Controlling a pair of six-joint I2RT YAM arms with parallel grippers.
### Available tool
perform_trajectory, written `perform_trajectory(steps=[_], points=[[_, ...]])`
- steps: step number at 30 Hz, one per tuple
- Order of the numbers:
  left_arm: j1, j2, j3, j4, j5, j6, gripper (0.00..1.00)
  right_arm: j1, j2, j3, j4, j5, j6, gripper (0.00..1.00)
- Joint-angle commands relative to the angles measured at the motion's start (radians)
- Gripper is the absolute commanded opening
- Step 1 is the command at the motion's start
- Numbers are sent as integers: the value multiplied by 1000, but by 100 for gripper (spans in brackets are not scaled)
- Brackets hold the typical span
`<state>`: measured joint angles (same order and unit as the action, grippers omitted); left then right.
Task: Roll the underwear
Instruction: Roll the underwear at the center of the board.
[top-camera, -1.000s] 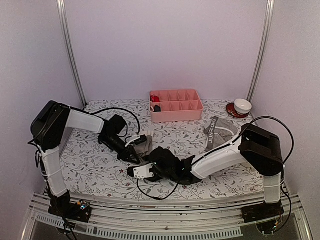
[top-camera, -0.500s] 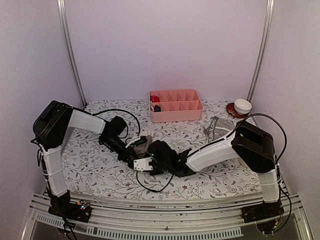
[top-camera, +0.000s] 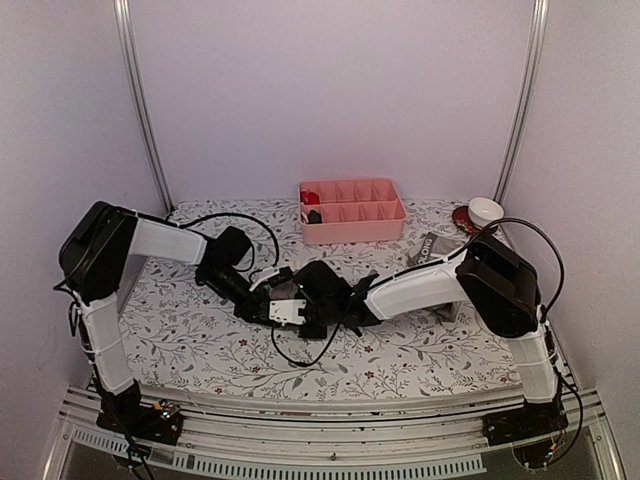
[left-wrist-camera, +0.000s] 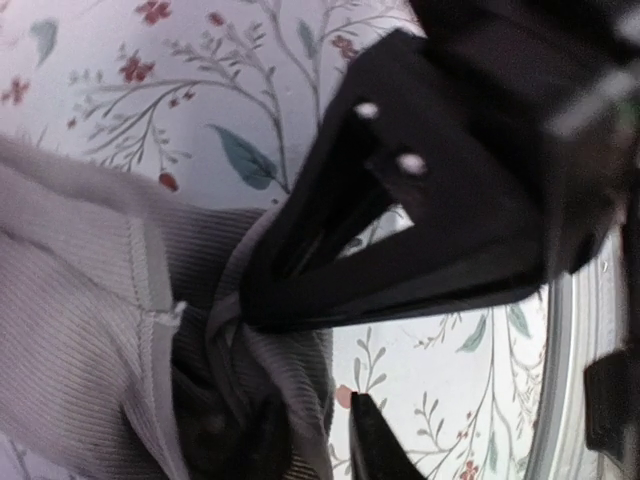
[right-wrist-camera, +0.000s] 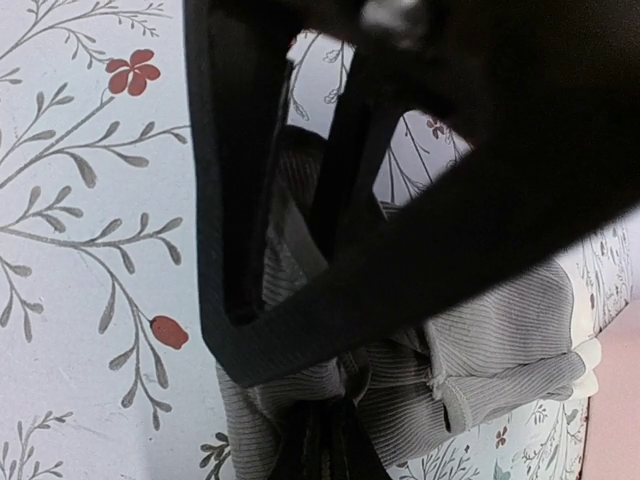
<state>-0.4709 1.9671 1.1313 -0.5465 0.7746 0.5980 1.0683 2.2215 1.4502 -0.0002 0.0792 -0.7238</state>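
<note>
Floral-print tablecloth (top-camera: 190, 340) up front, lilac walls behind, and both arms meet dead centre. Nearest us, the right gripper (right-wrist-camera: 325, 440) is clamped tight on a bunched fold of the plain grey briefs (right-wrist-camera: 500, 350), which are soft and ribbed, with a pale waistband edge at 4 o'clock in its wrist view. From 9 o'clock comes the left gripper (left-wrist-camera: 318, 445), its jaws a little apart with cloth between. Pinching or letting go? I can't tell. My read: one side anchors the bundle while the other regrips.

Out at 3 o'clock, the boxer-briefs (top-camera: 430, 252) lie partly hidden under the right forearm, their dark lettered waistband showing, not yet rolled. Far at 12 o'clock sits the rigid pink tray (top-camera: 352, 230), and at 2 o'clock a white bowl (top-camera: 486, 210).
</note>
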Motion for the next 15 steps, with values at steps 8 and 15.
perform_trajectory(steps=[8, 15], points=[[14, -334, -73, 18, -28, 80, 80, -65, 34, 75, -190, -226, 131, 3], [11, -608, -410, 326, -208, 218, 85, -123, 72, 164, -309, -405, 230, 3]])
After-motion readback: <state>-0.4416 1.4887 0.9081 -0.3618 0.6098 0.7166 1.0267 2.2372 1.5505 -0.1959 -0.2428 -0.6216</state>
